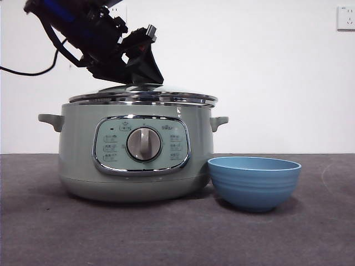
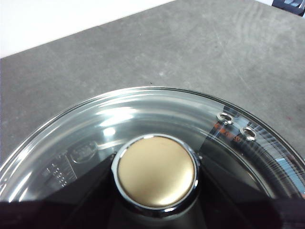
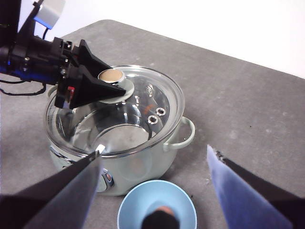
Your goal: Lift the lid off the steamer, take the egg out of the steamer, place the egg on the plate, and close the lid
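Left gripper, upper left of the front view, straddles the knob of the lid, jaws clamped on either side of it. The lid sits almost flat on the steamer. Right gripper hangs spread wide above the plate, where something pale already lies. The left is nearer; closing looks almost done.

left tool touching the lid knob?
Touching. Right wrist view shows the left tool closed around the lid knob; left wrist view shows dark jaws hugging the knob on both sides.
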You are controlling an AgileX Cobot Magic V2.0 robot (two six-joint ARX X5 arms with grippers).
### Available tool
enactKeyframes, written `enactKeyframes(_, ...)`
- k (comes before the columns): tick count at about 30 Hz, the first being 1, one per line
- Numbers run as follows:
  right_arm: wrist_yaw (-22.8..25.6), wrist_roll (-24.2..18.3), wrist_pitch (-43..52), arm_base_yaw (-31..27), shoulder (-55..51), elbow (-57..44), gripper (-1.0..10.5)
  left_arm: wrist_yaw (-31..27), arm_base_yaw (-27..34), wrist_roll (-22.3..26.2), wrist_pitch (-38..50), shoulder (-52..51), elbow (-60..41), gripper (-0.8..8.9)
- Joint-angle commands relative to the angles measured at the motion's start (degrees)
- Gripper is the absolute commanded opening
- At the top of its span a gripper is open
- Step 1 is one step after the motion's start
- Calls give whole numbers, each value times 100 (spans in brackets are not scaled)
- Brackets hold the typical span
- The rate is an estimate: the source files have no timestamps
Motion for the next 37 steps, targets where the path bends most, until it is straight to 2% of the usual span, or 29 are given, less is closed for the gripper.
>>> enactKeyframes(1,13,42,7,9,-4,2,380,-66,-11,26,35,109,50,-9)
enactKeyframes(22,15,37,-9,9,-4,2,379,-179,39,52,-684,116,50,-9)
enactKeyframes(37,15,37,-164,9,-2,2,379,-190,39,50,-765,52,50,-9)
